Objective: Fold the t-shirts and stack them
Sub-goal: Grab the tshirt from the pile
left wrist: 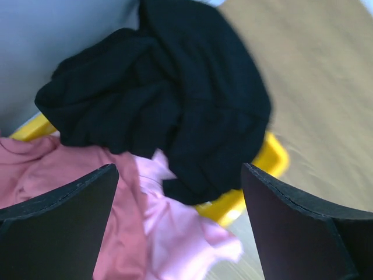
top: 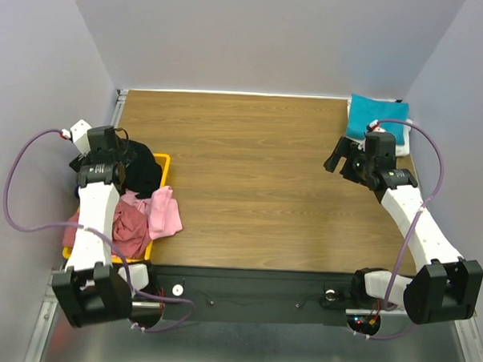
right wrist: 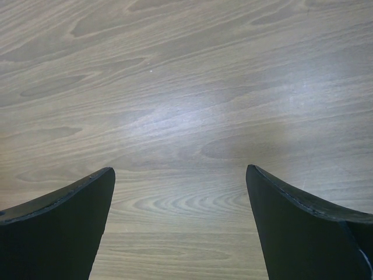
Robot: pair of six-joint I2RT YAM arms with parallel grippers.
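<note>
Black jaws gape wide, left over crumpled black t-shirt, right over smooth woodgrain table.

The wooden table carries a yellow tray beneath the jaws of the left gripper. Behind the jaws of the right gripper, which face bare wood, a teal shirt lies on a white shirt.
</note>
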